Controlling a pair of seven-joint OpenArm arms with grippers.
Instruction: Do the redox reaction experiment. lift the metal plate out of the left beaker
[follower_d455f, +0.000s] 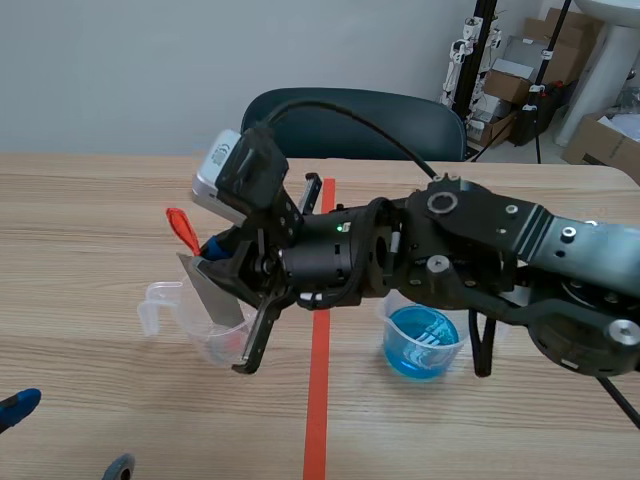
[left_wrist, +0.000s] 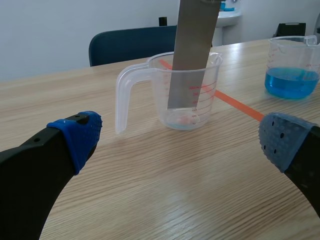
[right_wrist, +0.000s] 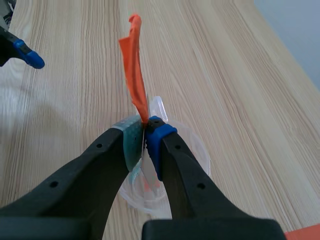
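Observation:
The grey metal plate (follower_d455f: 215, 292) hangs upright in the clear left beaker (follower_d455f: 160, 308); its lower edge sits a little above the beaker's floor in the left wrist view. My right gripper (follower_d455f: 208, 255), reaching across from the right, is shut on the plate's top edge (right_wrist: 149, 172). An orange strip (right_wrist: 136, 80) sticks out past its fingertips. In the left wrist view the plate (left_wrist: 192, 50) and beaker (left_wrist: 125, 100) stand ahead of my left gripper (left_wrist: 182, 141), which is open and empty. In the scene view the left gripper (follower_d455f: 68, 438) is low at the front left corner.
A second clear beaker (follower_d455f: 422, 342) with blue liquid stands right of the orange tape line (follower_d455f: 318, 400), under the right arm. A dark chair (follower_d455f: 350, 115) stands behind the table's far edge. Boxes and stands fill the back right corner.

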